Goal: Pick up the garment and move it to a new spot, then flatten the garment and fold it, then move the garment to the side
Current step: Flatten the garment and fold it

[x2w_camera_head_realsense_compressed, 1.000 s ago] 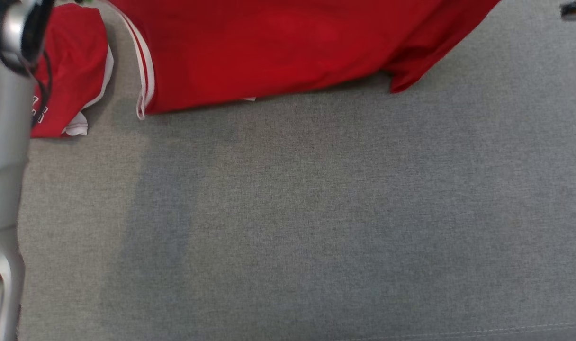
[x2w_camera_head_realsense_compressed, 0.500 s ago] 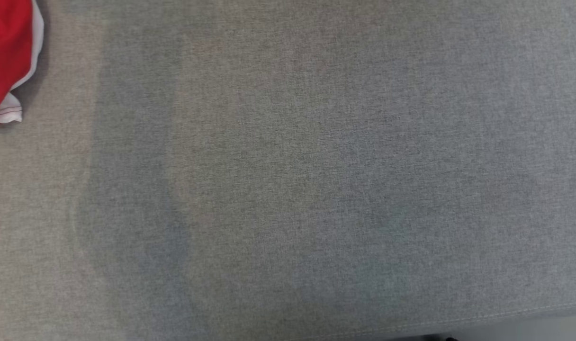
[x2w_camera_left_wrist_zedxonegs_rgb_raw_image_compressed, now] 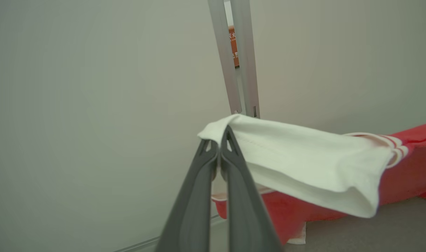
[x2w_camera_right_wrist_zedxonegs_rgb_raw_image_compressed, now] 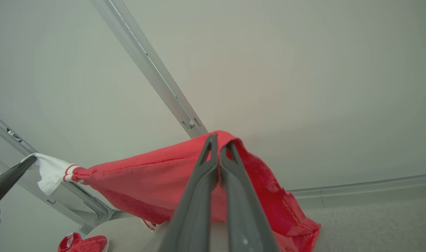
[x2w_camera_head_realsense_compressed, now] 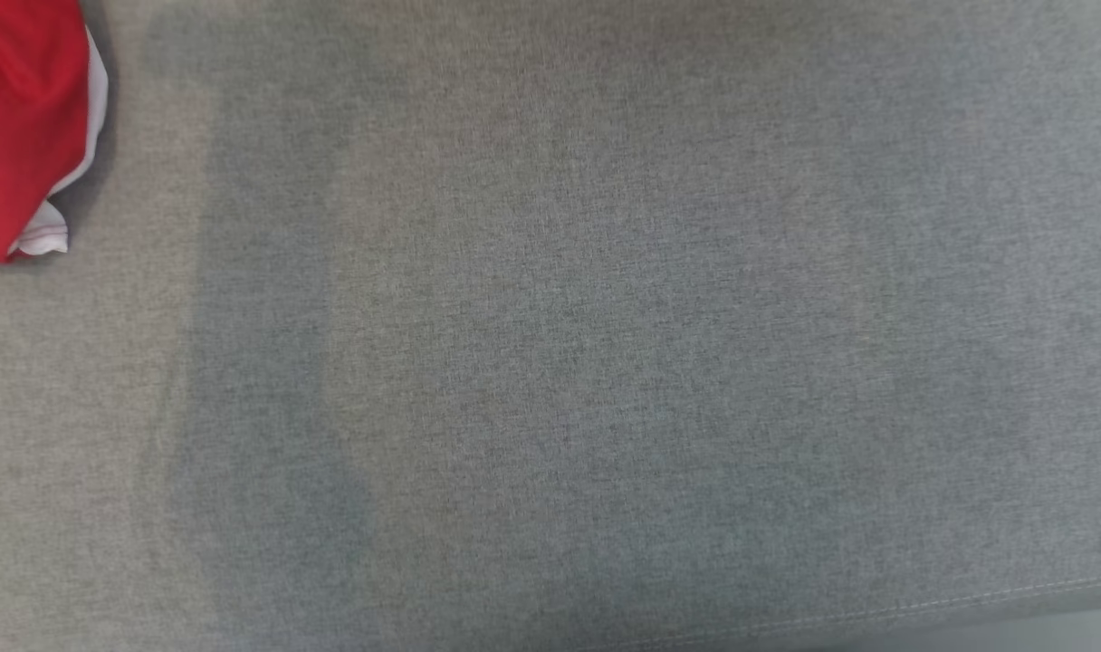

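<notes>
Both tight on the red garment (x2w_camera_right_wrist_zedxonegs_rgb_raw_image_compressed: 146,182), left tool (x2w_camera_left_wrist_zedxonegs_rgb_raw_image_compressed: 218,141) and right tool (x2w_camera_right_wrist_zedxonegs_rgb_raw_image_compressed: 220,144); orange label (x2w_camera_left_wrist_zedxonegs_rgb_raw_image_compressed: 234,45) unreadable.

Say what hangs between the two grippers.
The red-and-white cloth garment, stretched from left gripper to right gripper, seen in the right wrist view.

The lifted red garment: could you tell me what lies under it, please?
Grey surface lies under the garment, with a crumpled red cloth near its white-sleeved end; whatever the hanging fabric covers is hidden.

Head camera turned, red pile (x2w_camera_head_realsense_compressed: 21,127) farther left
</notes>
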Available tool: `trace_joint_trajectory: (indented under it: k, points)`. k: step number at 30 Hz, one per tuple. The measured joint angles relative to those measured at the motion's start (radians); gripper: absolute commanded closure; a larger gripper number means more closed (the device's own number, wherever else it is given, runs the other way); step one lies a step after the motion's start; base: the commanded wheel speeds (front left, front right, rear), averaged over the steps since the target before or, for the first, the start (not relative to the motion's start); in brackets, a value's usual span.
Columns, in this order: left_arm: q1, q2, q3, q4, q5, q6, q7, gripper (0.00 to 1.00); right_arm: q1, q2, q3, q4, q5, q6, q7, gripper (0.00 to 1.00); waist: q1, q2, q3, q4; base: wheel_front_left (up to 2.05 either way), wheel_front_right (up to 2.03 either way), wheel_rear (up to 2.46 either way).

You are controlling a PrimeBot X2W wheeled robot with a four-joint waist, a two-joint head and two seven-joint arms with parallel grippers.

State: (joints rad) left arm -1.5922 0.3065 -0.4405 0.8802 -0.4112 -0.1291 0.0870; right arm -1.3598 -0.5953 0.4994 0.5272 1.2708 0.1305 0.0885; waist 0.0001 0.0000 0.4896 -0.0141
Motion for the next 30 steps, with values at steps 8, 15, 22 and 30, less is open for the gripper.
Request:
trace_joint_trajectory:
  k: [8,15,22,30]
  points:
    - [0.318,0.14,-0.183,-0.193,-0.221,0.0,0.182,1.0,0.227,-0.071,0.173,-0.062,0.094,0.0,0.109,1.0,-0.0002,0.0,-0.13,0.001,0.0,0.0,0.0]
    - [0.629,0.283,-0.267,-0.455,-0.399,0.0,0.436,1.0,0.451,-0.164,0.291,-0.142,0.173,0.0,0.221,1.0,-0.0002,0.0,-0.273,0.004,0.0,0.0,0.0]
    - [0.9,0.439,-0.303,-0.758,-0.513,0.09,0.644,1.0,0.626,-0.254,0.376,-0.244,0.208,0.0,0.286,1.0,-0.0003,0.0,-0.402,0.007,0.0,0.0,0.0]
    - [1.105,0.574,-0.324,-1.041,-0.653,0.207,0.813,1.0,0.77,-0.36,0.425,-0.33,0.257,0.0,0.35,1.0,-0.0003,0.0,-0.491,0.003,0.0,0.0,0.0]
